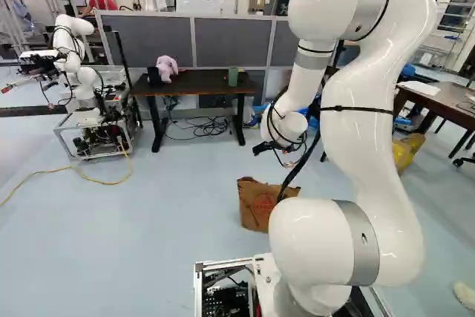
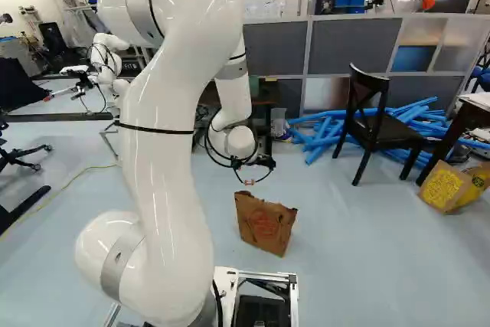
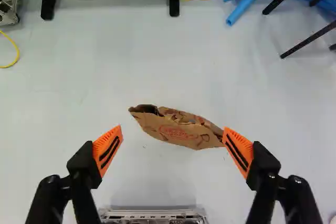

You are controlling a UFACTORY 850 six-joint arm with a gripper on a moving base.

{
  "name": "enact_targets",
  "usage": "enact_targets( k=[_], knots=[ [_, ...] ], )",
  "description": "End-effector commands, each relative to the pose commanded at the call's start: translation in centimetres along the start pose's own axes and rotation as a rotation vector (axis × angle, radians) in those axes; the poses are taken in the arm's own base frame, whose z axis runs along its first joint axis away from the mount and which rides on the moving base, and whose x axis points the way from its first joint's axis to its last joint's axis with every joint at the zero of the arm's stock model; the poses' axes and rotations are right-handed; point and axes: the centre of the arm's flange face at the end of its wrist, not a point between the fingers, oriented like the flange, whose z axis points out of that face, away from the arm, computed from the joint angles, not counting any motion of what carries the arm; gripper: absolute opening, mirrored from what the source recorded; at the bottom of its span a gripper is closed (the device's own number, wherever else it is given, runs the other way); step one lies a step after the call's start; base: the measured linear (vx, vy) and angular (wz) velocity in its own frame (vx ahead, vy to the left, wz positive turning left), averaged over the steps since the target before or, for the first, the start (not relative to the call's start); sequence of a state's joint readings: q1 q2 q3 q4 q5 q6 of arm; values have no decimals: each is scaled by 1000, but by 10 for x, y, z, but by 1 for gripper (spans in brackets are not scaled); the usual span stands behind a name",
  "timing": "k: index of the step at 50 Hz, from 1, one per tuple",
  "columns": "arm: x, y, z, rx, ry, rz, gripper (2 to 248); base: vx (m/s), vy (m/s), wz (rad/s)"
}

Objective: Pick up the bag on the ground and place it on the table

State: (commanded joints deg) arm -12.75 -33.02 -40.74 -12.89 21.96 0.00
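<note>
And the black gripper (image 2: 249, 181) is hanging over the floor (image 1: 171, 198) with its two fingers spread wide, gripping nothing, while the brown paper bag (image 1: 256, 206) is standing below on that same floor, just ahead of the base (image 2: 264, 277), showing between the orange pads (image 3: 107, 150) from the wrist! Farther on, the dark table (image 1: 197, 79) is holding a pink plush toy (image 1: 167, 66) and a green cup (image 1: 233, 76).
</note>
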Motion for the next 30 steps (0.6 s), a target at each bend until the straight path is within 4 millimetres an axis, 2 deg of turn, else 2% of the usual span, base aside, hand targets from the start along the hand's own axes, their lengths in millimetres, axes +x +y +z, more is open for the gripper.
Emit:
enact_targets(
  k=[30],
  knots=[
    [1, 19, 55, 26, -105, -66, 247, 0, 0, 0]
  ],
)
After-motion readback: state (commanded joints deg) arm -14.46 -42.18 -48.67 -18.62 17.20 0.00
